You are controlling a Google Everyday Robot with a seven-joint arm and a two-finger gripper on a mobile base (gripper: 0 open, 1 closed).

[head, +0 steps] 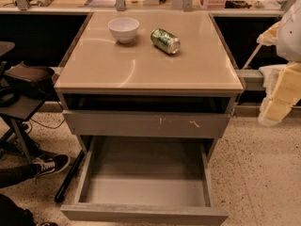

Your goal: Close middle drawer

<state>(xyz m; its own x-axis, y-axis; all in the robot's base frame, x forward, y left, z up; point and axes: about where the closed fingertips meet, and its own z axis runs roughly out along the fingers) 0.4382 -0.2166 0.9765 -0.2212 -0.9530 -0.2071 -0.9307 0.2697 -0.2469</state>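
Observation:
The middle drawer (143,214) is pulled far out of the grey cabinet, low in the view. Its plain front panel lies near the bottom edge of the frame and its grey inside is empty. Above it is another grey drawer front (146,125) with small white scratch marks, standing slightly out from the cabinet. My gripper (278,100) is at the right edge of the view, beside and to the right of the cabinet, well above the height of the scratched front. It is well apart from the middle drawer and touches nothing I can see.
A white bowl (123,28) and a green can (165,41) lying on its side are on the beige cabinet top (141,67). A chair with a dark bag (28,79) and a person's shoe (49,165) are on the left. The floor (256,173) is speckled.

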